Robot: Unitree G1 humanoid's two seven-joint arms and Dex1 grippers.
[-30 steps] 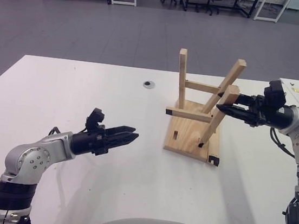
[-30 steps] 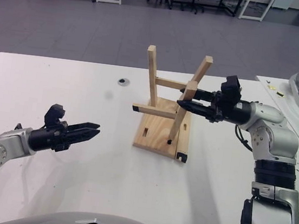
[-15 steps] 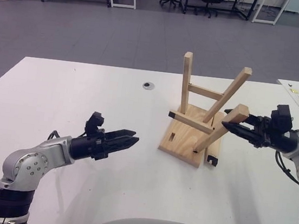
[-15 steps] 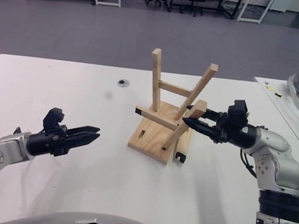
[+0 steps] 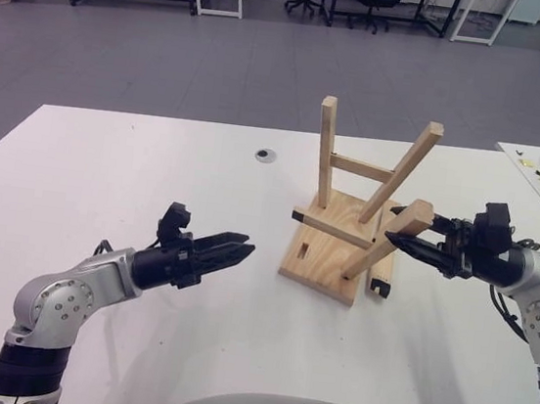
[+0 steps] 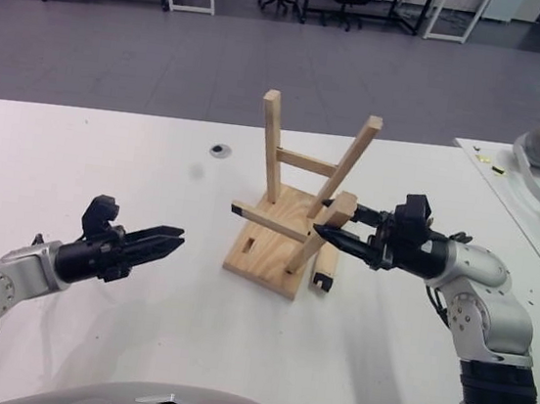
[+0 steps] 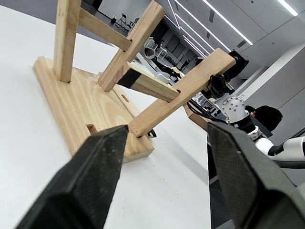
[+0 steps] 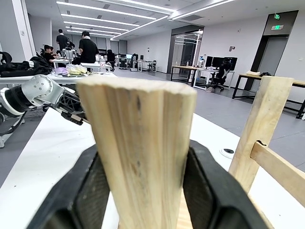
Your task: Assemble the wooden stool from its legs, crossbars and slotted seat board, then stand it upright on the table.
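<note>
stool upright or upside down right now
Upside down: seat board on the table, legs pointing up, right gripper clamped on one leg.

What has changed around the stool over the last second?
The right end effector, shut on the top of the near leg, moved lower and nearer the robot, leaning that leg further over. The seat board shifted slightly with it. The left end effector stayed open and about where it was.
</note>
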